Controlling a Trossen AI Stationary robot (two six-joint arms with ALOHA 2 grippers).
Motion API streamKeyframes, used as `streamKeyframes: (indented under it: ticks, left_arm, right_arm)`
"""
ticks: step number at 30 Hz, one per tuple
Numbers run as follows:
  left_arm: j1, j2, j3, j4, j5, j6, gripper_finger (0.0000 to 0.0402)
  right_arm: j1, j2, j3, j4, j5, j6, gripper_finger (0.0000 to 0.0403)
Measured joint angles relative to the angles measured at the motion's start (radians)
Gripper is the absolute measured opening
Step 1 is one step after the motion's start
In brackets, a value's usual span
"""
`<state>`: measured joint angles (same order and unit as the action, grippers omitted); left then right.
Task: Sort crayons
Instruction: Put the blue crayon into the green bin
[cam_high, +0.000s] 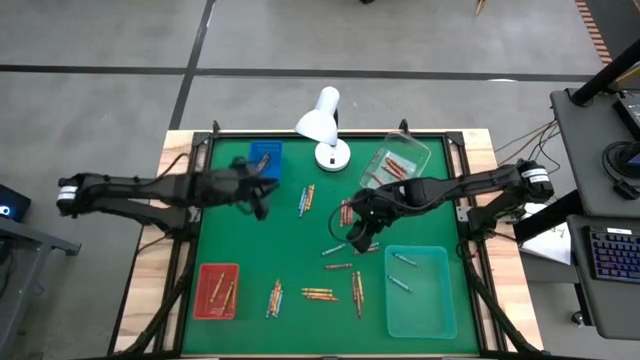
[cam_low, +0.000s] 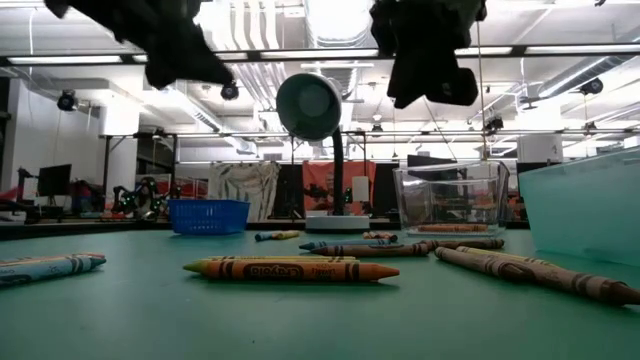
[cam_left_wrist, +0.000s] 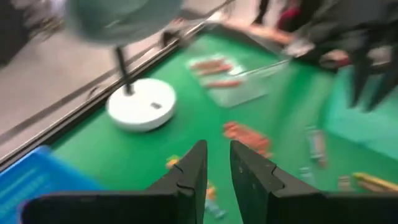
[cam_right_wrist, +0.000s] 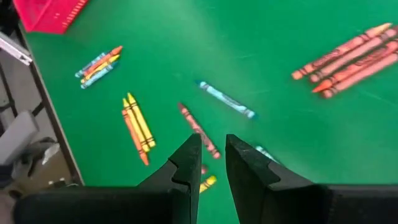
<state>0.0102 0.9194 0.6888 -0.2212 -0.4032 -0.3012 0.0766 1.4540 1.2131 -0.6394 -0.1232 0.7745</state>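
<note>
High view shows the right gripper (cam_high: 358, 238) hovering mid-mat over scattered crayons (cam_high: 318, 294), fingers slightly parted and empty, apparently choosing a pick; next it likely must drop onto one stick. The left gripper (cam_high: 258, 196) hangs beside the blue tray (cam_high: 264, 158), nearly closed, empty. Short paper-wrapped crayons lie loose across the green mat (cam_high: 250, 250), some already in trays.

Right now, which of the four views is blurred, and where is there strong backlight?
Left wrist view: motion blur smears the white lamp base and the crayons, while that arm's end effector stays sharp. Right wrist view: crisp, crayons clear. Low view: bright ceiling lights turn both arms and the lamp head into dark silhouettes. High view: evenly lit.
</note>
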Motion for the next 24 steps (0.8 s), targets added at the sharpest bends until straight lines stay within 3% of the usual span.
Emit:
streamKeyframes:
  ticks: [7, 13, 17, 24]
  left_arm:
    - [-0.223, -0.004, -0.006, 0.072, -0.161, -0.004, 0.0052]
    - [-0.353, -0.003, -0.003, 0.073, -0.200, -0.022, 0.0052]
    - [-0.385, -0.003, -0.003, 0.073, -0.212, -0.014, 0.0052]
    - [-0.387, -0.003, -0.003, 0.074, -0.272, 0.033, 0.0052]
  right_arm:
    - [0.052, 0.085, 0.070, -0.001, 0.021, -0.064, 0.0063]
    - [0.096, 0.193, 0.140, -0.004, 0.020, -0.479, 0.0063]
    - [0.112, 0.263, 0.195, -0.006, 0.029, -0.599, 0.0063]
    - [0.123, 0.379, 0.298, -0.070, 0.152, -0.712, 0.0075]
